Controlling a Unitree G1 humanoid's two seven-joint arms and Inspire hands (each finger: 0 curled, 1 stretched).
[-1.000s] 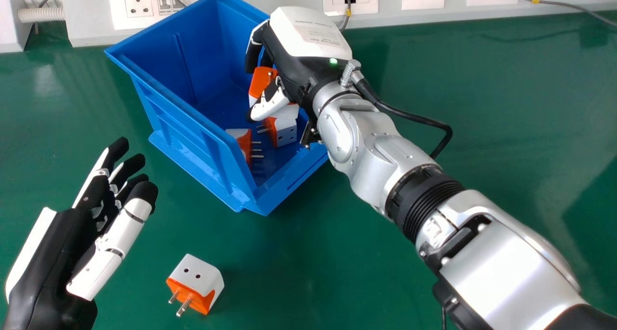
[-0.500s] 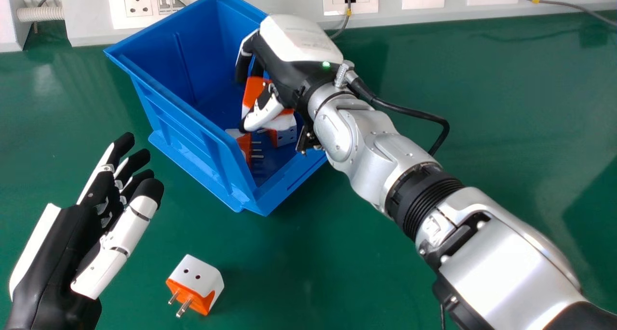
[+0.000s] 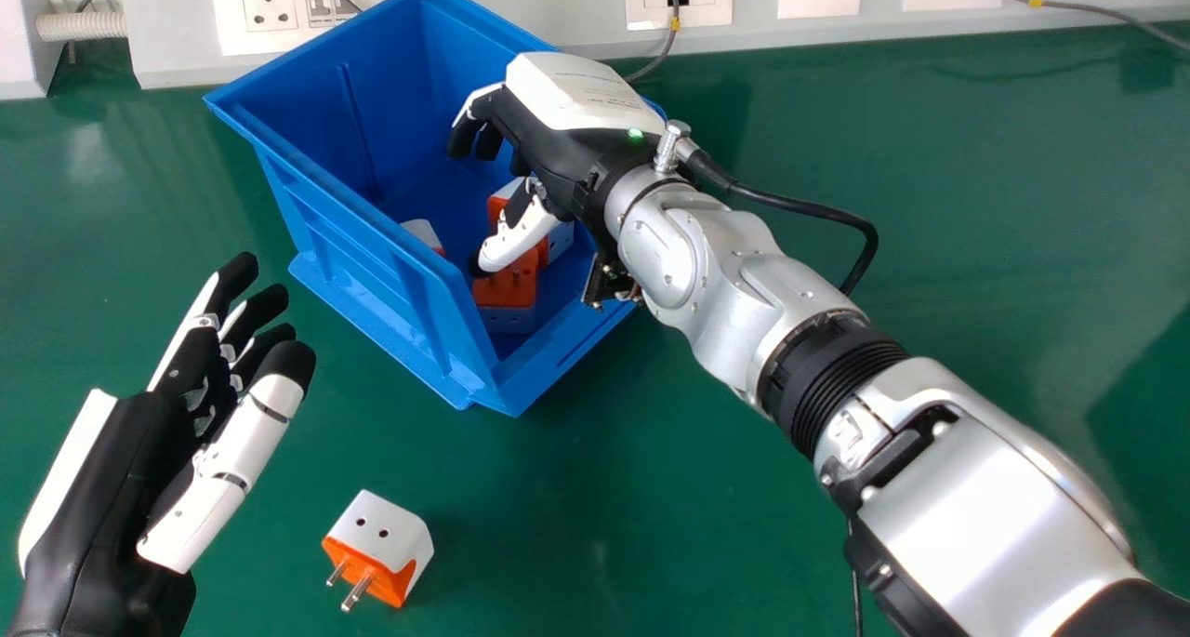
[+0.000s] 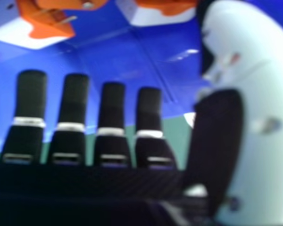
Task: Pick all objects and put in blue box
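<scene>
My right hand is over the blue box, its fingers relaxed and nothing held; in the right hand view the hand shows straight fingers above blue plastic. Several orange-and-white plug adapters lie inside the box, one orange side partly below the thumb and a white corner by the near-left wall. Three adapters show in the right hand view, one of them white and orange. Another adapter lies on the green table, pins out. To its left my left hand is open and holds nothing.
Wall sockets and a grey cable run along the back edge of the green table. A ribbed white hose sits at the back left corner.
The adapter at my right hand has dropped into the box and the fingers have loosened. Adapters inside have shifted. My right hand has lowered slightly; my left moved a little right, then stayed.
</scene>
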